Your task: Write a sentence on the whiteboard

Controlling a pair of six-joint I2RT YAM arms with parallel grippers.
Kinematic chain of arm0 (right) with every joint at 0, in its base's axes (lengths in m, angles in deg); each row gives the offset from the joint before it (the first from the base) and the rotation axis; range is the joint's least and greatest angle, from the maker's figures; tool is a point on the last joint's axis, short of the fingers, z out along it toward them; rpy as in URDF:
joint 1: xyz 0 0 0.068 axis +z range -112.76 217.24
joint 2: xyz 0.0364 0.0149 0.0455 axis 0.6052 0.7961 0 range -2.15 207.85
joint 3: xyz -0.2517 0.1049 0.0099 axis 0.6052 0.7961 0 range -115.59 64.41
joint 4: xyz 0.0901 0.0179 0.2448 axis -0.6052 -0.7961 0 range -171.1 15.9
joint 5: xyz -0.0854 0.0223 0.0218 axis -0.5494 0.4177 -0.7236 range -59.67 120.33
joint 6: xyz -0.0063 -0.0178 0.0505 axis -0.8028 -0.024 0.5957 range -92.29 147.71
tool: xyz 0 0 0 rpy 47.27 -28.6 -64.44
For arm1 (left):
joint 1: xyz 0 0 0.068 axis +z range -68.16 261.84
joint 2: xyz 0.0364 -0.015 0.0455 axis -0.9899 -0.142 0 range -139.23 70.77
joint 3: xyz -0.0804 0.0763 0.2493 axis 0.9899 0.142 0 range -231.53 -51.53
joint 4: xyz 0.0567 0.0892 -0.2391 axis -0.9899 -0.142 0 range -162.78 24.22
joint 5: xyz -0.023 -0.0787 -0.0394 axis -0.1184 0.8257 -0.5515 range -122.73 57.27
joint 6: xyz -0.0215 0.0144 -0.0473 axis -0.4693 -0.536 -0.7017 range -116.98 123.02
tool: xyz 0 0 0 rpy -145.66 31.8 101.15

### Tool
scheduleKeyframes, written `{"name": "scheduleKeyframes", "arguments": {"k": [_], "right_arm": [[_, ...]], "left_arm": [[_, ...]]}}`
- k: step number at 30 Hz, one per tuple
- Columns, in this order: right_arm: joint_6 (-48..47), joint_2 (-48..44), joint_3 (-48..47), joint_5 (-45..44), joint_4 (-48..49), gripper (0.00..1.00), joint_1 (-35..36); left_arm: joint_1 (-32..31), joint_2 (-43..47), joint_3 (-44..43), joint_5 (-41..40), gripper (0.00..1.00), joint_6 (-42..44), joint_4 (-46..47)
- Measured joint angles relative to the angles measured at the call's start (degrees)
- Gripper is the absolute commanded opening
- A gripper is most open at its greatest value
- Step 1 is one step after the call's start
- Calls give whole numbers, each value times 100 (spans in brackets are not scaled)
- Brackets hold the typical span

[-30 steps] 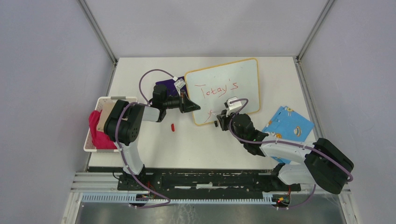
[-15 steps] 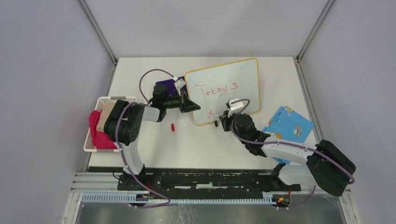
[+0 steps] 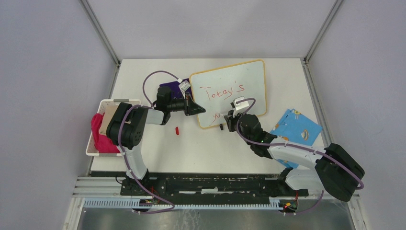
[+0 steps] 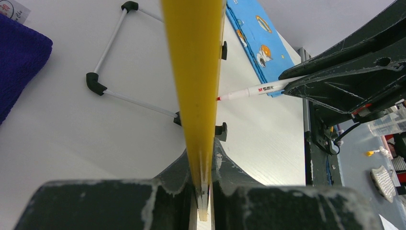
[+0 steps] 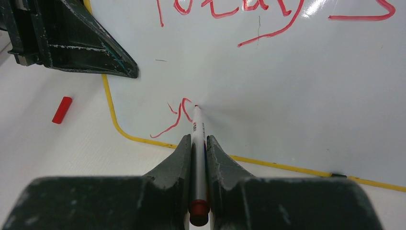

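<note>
One whiteboard stands at the table's far middle, its left edge clamped by the left gripper. One marker, clenched in the right gripper, touches the board where the sentence begins its second line. One basket holds a pink cloth. One red cap lies between the arms, which both reach inward.

Red cap on table; basket (pink cloth inside); blue sheet.
</note>
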Motion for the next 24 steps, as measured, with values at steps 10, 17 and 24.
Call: {"name": "scheduleKeyframes", "arguments": {"k": [10,17,24], "right_arm": [[-7,85,-90,131,39,0,-4],[-4,118,-96,227,81,0,-9],[-31,-157,79,44,76,0,-39]], "left_arm": [[0,0,-2,2,2,31,-9],[0,0,-15,2,2,37,-33],[-4,0,-20,4,2,42,-42]]}}
